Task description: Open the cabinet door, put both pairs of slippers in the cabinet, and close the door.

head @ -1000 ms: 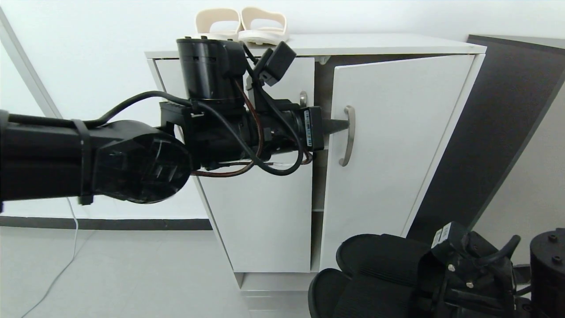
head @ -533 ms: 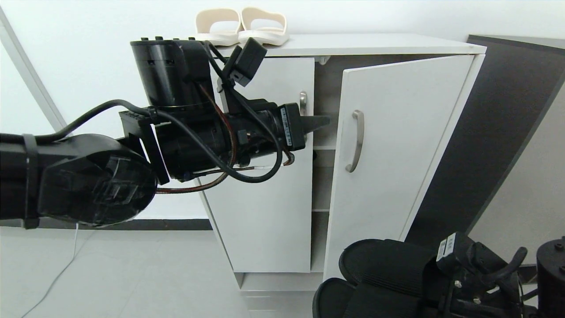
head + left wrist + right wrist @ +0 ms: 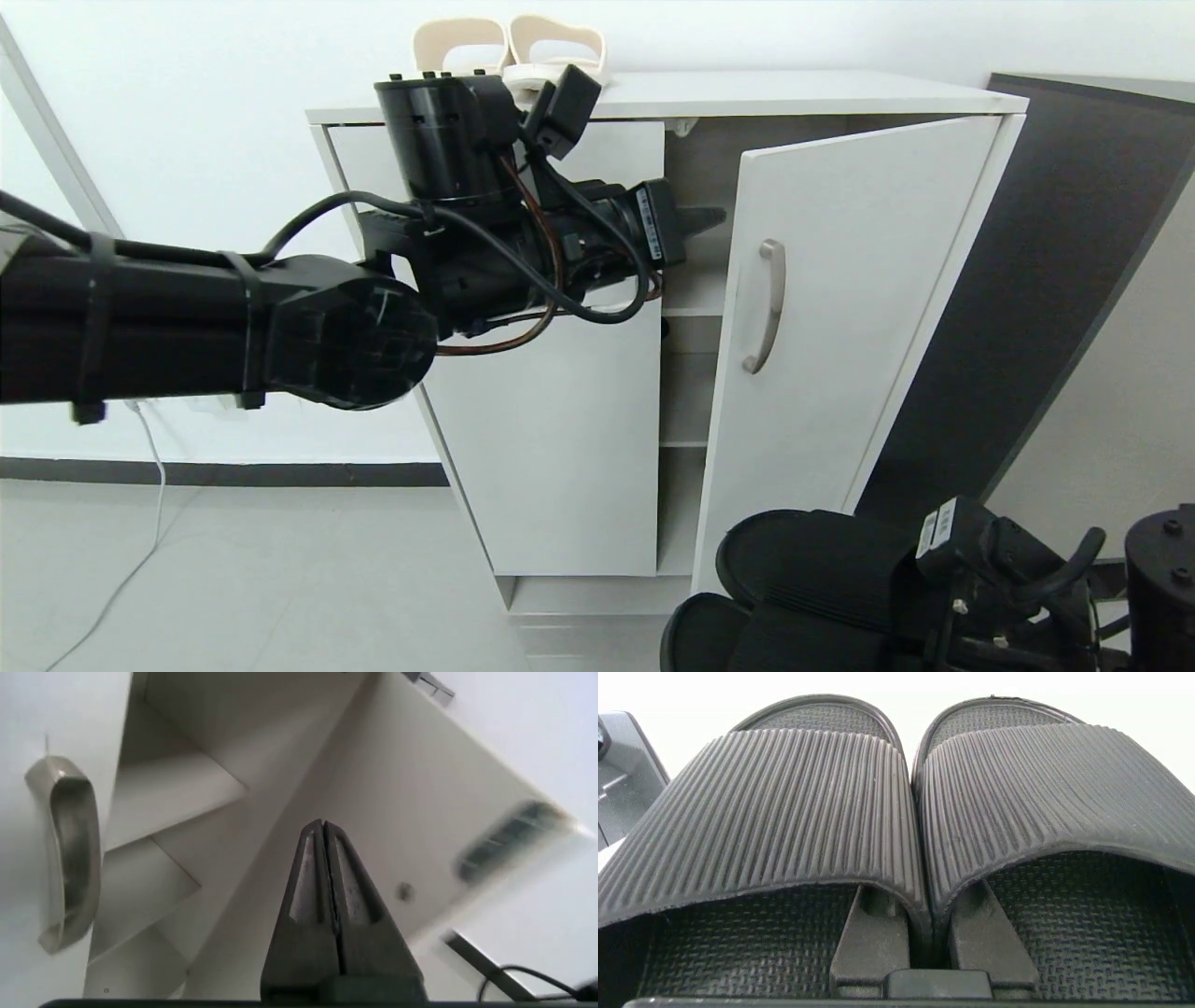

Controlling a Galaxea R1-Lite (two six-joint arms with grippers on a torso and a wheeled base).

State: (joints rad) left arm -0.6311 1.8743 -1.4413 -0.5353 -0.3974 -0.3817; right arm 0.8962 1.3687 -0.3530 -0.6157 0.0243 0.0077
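While the right gripper clamps the black slippers, the left gripper, jaws pressed together, should push the door wider.

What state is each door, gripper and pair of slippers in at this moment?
Right cabinet door: partly open.
Left cabinet door: shut.
Left gripper: jaws shut, empty, at the gap between the doors.
Right gripper: jaws shut on the black slippers.
Cream slippers: side by side on the cabinet top.
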